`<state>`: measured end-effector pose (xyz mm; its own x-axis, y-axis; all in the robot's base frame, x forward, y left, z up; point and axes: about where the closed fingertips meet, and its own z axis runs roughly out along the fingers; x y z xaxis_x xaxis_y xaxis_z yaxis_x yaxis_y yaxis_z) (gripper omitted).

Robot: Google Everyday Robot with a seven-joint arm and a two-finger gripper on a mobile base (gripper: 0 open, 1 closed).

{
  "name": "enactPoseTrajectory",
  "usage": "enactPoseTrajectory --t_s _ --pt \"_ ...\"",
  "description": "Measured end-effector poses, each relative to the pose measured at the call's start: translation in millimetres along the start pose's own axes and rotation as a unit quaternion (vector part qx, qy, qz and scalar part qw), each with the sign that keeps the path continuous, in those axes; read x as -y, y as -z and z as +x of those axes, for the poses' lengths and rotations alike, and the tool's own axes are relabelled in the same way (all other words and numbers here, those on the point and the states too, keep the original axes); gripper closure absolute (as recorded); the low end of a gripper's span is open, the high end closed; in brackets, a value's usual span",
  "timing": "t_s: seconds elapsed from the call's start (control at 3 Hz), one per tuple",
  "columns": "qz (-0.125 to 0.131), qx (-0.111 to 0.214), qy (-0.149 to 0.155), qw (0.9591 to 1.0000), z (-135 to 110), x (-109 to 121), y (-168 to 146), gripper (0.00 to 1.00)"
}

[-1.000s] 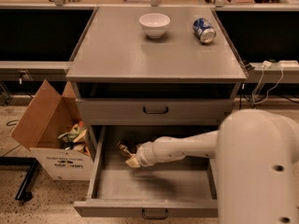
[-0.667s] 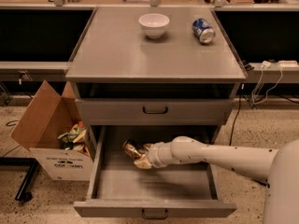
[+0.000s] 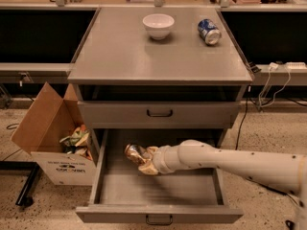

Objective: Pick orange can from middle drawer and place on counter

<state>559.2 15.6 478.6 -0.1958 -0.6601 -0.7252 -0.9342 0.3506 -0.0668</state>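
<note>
**Grey cabinet, gold can, pale arm**

The counter (image 3: 144, 56) and the open middle drawer (image 3: 158, 188) are plain matte grey, with dark handles. The orange can (image 3: 134, 153) is shiny golden-orange with crinkled glints. The cream-tan gripper (image 3: 145, 160) is down in that drawer, clasped around the can. The arm (image 3: 230, 162) is off-white with a few small dark dots. The bowl (image 3: 158, 25) is white. The other can (image 3: 209, 31) is blue and white. The cardboard box (image 3: 41, 123) is brown, and the floor (image 3: 268, 143) is speckled beige.
</note>
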Motion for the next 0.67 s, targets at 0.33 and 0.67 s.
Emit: enactPoseTrajectory --t_s 0.33,0.67 --pt "0.014 0.009 0.089 0.9959 -32 -28 59 1.0" --pt "0.02 0.029 0.145 0.9888 -56 -44 110 1.0"
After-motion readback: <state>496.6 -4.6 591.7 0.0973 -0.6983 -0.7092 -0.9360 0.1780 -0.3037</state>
